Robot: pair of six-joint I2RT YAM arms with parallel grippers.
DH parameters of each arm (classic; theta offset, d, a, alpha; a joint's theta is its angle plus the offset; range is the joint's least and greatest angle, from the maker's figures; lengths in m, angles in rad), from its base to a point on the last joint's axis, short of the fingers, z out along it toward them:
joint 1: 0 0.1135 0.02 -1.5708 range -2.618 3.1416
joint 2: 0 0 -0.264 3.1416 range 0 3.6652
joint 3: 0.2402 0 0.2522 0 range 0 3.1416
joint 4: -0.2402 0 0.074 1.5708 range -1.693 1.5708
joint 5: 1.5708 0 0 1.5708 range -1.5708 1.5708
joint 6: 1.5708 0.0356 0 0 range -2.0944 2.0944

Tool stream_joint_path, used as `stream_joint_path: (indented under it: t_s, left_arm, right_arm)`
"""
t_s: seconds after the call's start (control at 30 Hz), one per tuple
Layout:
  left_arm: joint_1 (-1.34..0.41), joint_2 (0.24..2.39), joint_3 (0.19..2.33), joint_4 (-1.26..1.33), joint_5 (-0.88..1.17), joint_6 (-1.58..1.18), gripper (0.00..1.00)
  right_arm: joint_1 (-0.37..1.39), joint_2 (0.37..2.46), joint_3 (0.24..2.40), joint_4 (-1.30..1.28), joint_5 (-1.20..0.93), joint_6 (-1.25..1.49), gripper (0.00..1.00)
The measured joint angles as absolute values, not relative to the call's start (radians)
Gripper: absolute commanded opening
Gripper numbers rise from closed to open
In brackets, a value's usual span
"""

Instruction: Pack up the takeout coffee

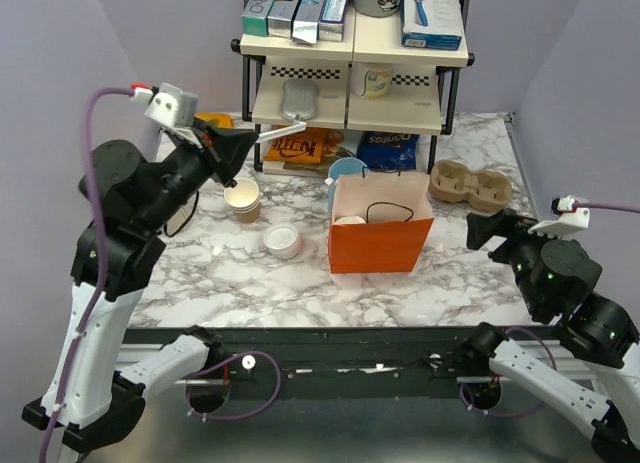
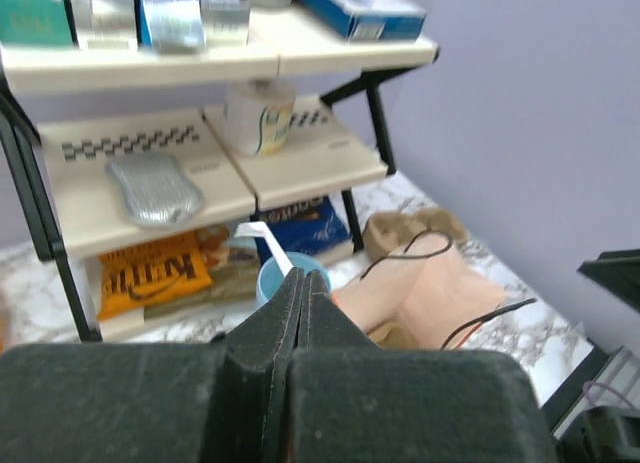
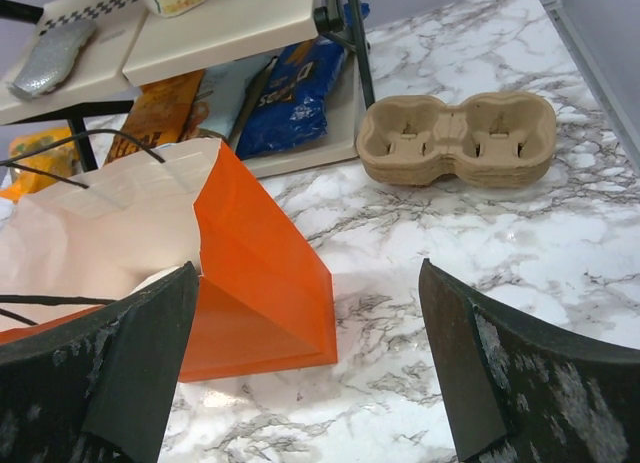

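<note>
A small tan paper cup (image 1: 243, 200) stands open, with no lid on it, left of the orange paper bag (image 1: 380, 241). A round white lid (image 1: 282, 241) lies on the table in front of it. A round white top (image 1: 350, 221) shows inside the bag; what is under it is hidden. My left gripper (image 1: 238, 146) is raised above the tan cup and shut on a thin white straw (image 2: 262, 245). The light-blue cup (image 1: 347, 170) stands behind the bag. My right gripper (image 3: 310, 383) is open and empty, right of the bag (image 3: 260, 273).
A three-tier shelf (image 1: 355, 101) with boxes, a silver pouch and snack bags stands at the back. A brown pulp cup carrier (image 1: 470, 183) lies right of the bag. The bag's black handles (image 1: 390, 211) stand up over its mouth.
</note>
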State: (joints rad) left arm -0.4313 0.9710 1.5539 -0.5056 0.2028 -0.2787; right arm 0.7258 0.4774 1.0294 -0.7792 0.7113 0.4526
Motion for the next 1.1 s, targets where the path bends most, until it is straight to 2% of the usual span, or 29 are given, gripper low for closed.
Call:
stream_joint_path:
  t_s: [0.27, 0.57, 0.8, 1.1]
  left_arm:
    - [-0.431, 1.066, 1.777, -0.522, 0.425, -0.290, 0.00]
    - [-0.485, 1.274, 1.808, -0.535, 0.750, -0.296, 0.00]
    - [-0.583, 1.369, 1.834, -0.559, 0.815, -0.272, 0.00]
    - [-0.741, 1.525, 2.031, -0.652, 0.767, -0.189, 0.00]
  right_arm:
    - [0.726, 0.452, 1.029, -0.779, 0.704, 0.452, 0.99]
    - [0.726, 0.452, 1.027, -0.778, 0.691, 0.451, 0.99]
    - [0.726, 0.420, 1.002, -0.777, 0.691, 0.451, 0.99]
    - [0.726, 0.386, 0.987, -0.775, 0.692, 0.451, 0.99]
